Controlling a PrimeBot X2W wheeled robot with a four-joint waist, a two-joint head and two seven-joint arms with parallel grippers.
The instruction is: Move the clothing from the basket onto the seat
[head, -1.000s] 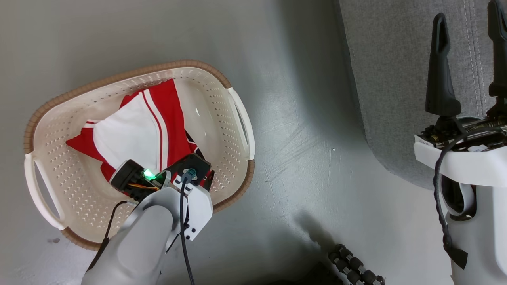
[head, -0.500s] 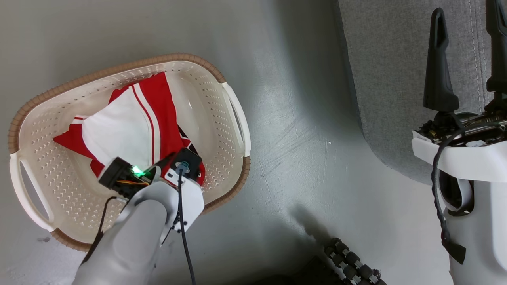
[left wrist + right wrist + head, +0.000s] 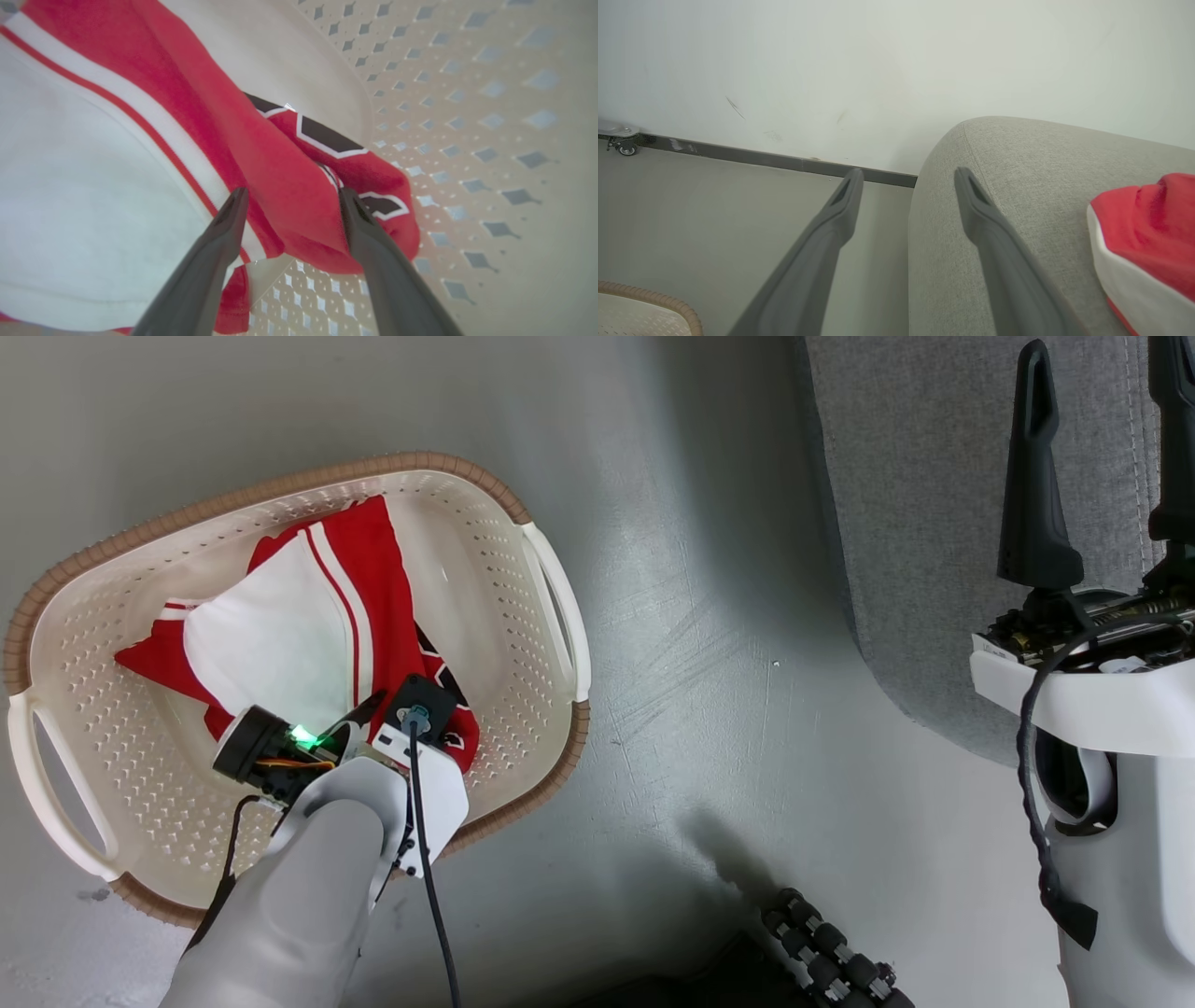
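The basket point(image 3: 467, 467), cream with a brown rim, stands on the floor at the left. In it lies the clothing: a red garment with a broad white band point(image 3: 280, 644) on top, and under it a red jersey with black lettering point(image 3: 327, 137). My left gripper point(image 3: 292, 196) reaches down into the basket, open, its fingers astride a red fold of this clothing. My right gripper point(image 3: 1102, 364) stands open and empty at the edge of the grey seat point(image 3: 934, 523). On the seat lies another red-and-white garment point(image 3: 1143, 233).
Grey floor point(image 3: 709, 616) separates the basket from the seat. A dark roller wheel of my base point(image 3: 831, 961) shows at the bottom. Behind the seat is a white wall with a dark skirting board point(image 3: 761, 158) and a small caster point(image 3: 623, 147).
The whole head picture has slid left and up a little, so the camera moved. My left wrist has sunk slightly deeper into the basket. Both grippers stay open.
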